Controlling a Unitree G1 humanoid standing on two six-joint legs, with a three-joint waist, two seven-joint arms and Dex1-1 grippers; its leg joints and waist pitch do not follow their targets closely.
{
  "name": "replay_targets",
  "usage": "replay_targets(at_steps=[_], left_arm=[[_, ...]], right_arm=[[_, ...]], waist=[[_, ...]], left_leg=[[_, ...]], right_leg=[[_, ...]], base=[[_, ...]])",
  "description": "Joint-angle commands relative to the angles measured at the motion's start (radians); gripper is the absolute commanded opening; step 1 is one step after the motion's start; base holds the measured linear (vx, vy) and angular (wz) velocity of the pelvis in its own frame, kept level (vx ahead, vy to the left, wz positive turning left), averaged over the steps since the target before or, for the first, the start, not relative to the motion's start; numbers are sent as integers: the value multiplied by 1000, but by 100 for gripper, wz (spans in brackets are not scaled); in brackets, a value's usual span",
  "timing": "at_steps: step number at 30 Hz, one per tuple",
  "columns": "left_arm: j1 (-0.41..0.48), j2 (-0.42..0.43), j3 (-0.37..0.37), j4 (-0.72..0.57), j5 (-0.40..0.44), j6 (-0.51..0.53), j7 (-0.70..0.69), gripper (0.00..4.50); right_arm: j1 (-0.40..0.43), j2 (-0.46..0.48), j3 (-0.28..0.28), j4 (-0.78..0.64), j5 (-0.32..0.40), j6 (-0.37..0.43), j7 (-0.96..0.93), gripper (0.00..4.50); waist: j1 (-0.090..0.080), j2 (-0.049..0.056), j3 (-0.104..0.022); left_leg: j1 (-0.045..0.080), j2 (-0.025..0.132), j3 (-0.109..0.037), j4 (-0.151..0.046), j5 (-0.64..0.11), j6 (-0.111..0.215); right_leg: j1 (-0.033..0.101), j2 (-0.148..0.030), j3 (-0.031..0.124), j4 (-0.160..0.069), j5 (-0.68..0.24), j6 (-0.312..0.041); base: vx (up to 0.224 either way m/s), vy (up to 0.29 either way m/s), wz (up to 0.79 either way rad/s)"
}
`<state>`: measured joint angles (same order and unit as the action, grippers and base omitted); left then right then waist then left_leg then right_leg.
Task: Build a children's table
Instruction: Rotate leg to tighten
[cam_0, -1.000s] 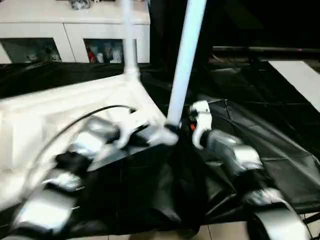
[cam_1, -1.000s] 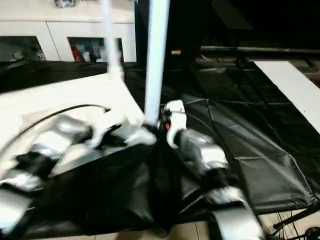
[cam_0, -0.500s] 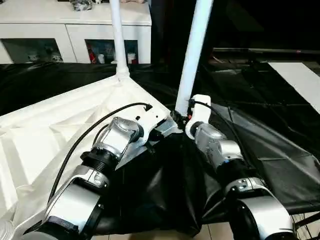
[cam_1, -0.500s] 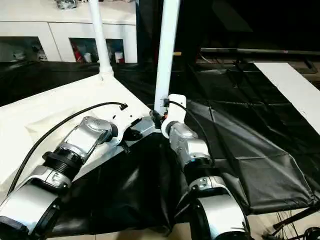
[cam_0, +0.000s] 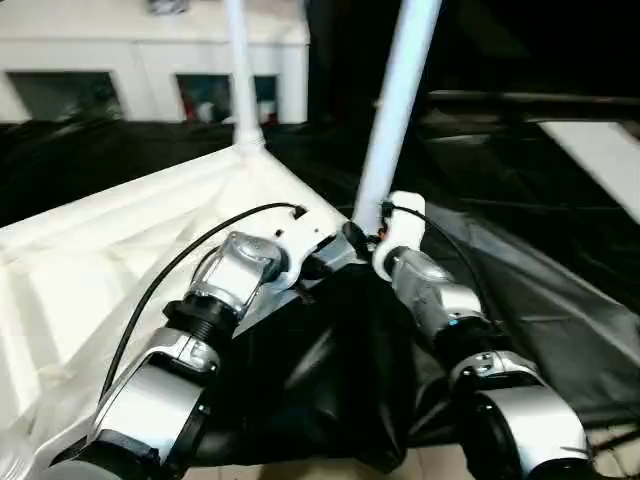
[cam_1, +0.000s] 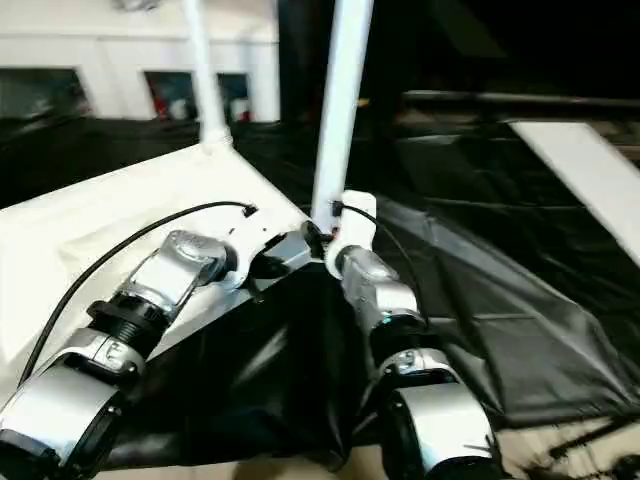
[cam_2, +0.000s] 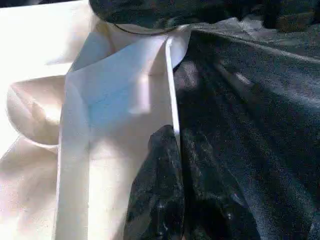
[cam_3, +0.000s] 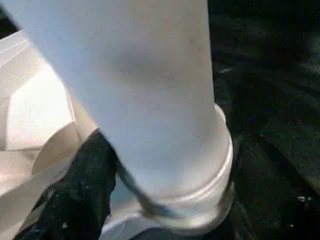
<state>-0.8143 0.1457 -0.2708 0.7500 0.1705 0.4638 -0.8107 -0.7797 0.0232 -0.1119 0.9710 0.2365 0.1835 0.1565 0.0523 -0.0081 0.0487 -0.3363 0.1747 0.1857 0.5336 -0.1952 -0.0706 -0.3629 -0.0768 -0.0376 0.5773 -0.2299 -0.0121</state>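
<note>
Tabletop (cam_0: 110, 250) lies underside up on the black-sheeted work table (cam_0: 520, 210). Two legs stand upright in corner sockets: near leg (cam_0: 395, 110), far leg (cam_0: 240, 70). Right gripper (cam_0: 362, 238) is clamped round the near leg's base; left gripper (cam_2: 177, 150) pinches the tabletop's rim. No legible markings. White cabinet (cam_0: 150, 60) stands behind.

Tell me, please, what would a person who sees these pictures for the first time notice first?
First, two long white tapered tube legs standing upright: the near leg rises from the nearest corner of the white plastic ribbed tabletop, the far leg from the corner behind it. Next, both silver arms meeting at that near corner, the right gripper at the leg's base and the left gripper at the tabletop's edge. All rests on a black-sheeted work table.
</note>
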Motion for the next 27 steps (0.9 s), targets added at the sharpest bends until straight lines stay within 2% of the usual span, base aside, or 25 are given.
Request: replay_targets(at_steps=[1, 4, 5, 6, 7, 9, 10, 11, 12, 13, 15, 16, 17, 18, 19, 20, 22, 24, 25, 27], left_arm=[[18, -22, -36, 28, -4, -6, -44, 0], [8, -16, -31, 42, -4, -18, -45, 0], [8, -16, -31, 42, -4, -18, -45, 0], [6, -14, -29, 46, -4, -26, -45, 0], [5, -9, -30, 48, -3, -40, -50, 0], [8, 2, -36, 43, -5, -69, -71, 0], [13, 9, -42, 35, -9, -88, -91, 0], [15, 12, -45, 33, -11, -94, -100, 0], [35, 41, -58, 4, -18, -161, -165, 0], [36, 43, -59, 2, -19, -165, -169, 0], [70, 94, -72, -49, -42, -241, -275, 0], [78, 103, -73, -59, -48, -255, -292, 0], [83, 110, -74, -65, -51, -264, -304, 0], [93, 122, -74, -77, -60, -286, -330, 0], [101, 130, -74, -88, -70, -306, -355, 0], [113, 142, -72, -105, -83, -318, -384, 0], [132, 162, -61, -125, -116, -373, -441, 0], [134, 162, -52, -129, -126, -374, -446, 0], [142, 165, -37, -140, -147, -371, -457, 0], [150, 172, -31, -149, -156, -372, -465, 0]], right_arm=[[46, 7, 2, 103, -9, 50, 4, 377], [40, -18, 27, 87, -28, 17, 77, 402], [40, -18, 27, 87, -28, 17, 77, 422], [42, -26, 30, 75, -31, 9, 100, 429], [50, -41, 46, 42, -38, 3, 154, 429], [71, -67, 73, -17, -50, -1, 210, 445], [88, -88, 93, -60, -58, 1, 245, 445], [96, -98, 102, -78, -63, 2, 261, 445], [150, -159, 140, -191, -67, 12, 351, 445], [153, -163, 142, -197, -68, 13, 357, 445], [237, -268, 189, -364, -57, 23, 512, 445], [251, -288, 197, -389, -55, 23, 542, 445], [260, -301, 202, -405, -53, 24, 562, 445], [277, -326, 210, -432, -52, 19, 606, 445], [290, -344, 217, -450, -53, 9, 637, 445], [312, -373, 229, -481, -42, 6, 696, 445], [351, -413, 242, -542, -10, -9, 806, 445], [359, -420, 248, -556, -8, -11, 817, 445], [374, -438, 260, -592, -6, -12, 836, 445], [385, -448, 268, -618, -1, -31, 859, 445]], waist=[[-3, 11, -18], [6, 12, -24], [6, 6, -30], [7, 6, -36], [11, 10, -36], [14, 10, -36], [14, 3, -37], [15, 4, -39], [18, 4, -38], [19, 2, -37], [31, 0, -45], [33, -1, -47], [33, -1, -47], [33, -2, -47], [37, 3, -49], [34, 4, -45], [39, 5, -48], [36, 7, -48], [36, 3, -45], [38, 4, -44]], left_leg=[[10, 65, -20, -76, -325, -1], [11, 67, -16, -72, -279, 0], [4, 66, -15, -67, -224, 13], [-3, 64, -15, -61, -161, 29], [-9, 61, -8, -51, -68, 79], [-11, 61, -5, -48, -68, 105], [-14, 61, -6, -48, -66, 111], [-15, 63, -7, -46, -56, 117], [-15, 62, -8, -45, -47, 124], [-15, 62, -7, -44, -45, 130], [-19, 63, -9, -33, 13, 161], [-19, 61, -4, -26, 51, 176], [-19, 61, -4, -26, 51, 176], [-22, 61, -2, -23, 67, 184], [-21, 62, -2, -21, 61, 187], [-23, 63, -1, -22, 36, 184], [-23, 69, -2, -20, 18, 181], [-25, 70, -3, -17, 39, 178], [-27, 69, -2, -14, 33, 177], [-30, 69, -1, -12, 21, 177]], right_leg=[[-9, -75, 51, -88, -255, -186], [-5, -77, 51, -86, -215, -194], [5, -75, 49, -72, -127, -208], [16, -73, 47, -60, -51, -215], [18, -73, 42, -51, 91, -235], [20, -74, 38, -50, 117, -240], [24, -74, 36, -49, 116, -237], [24, -75, 36, -46, 123, -235], [27, -73, 34, -46, 128, -232], [26, -69, 34, -46, 132, -224], [32, -69, 34, -33, 236, -210], [28, -63, 33, -22, 319, -220], [28, -63, 33, -22, 319, -220], [27, -60, 29, -18, 359, -233], [26, -61, 26, -18, 360, -241], [25, -61, 25, -18, 338, -251], [26, -64, 25, -15, 312, -264], [21, -63, 23, -10, 317, -281], [19, -62, 24, -10, 302, -284], [18, -67, 27, -10, 277, -284]], base=[[0, 0, 0], [0, 0, 0], [0, 0, 0], [0, 0, 0], [0, 0, 0], [0, 0, 0], [0, 0, 0], [0, 0, 0], [0, 0, 0], [0, 0, 0], [0, 0, 0], [0, 0, 0], [0, 0, 0], [0, 0, 0], [0, 0, 0], [0, 0, 0], [0, 0, 0], [0, 0, 0], [0, 0, 0], [0, 0, 0]])
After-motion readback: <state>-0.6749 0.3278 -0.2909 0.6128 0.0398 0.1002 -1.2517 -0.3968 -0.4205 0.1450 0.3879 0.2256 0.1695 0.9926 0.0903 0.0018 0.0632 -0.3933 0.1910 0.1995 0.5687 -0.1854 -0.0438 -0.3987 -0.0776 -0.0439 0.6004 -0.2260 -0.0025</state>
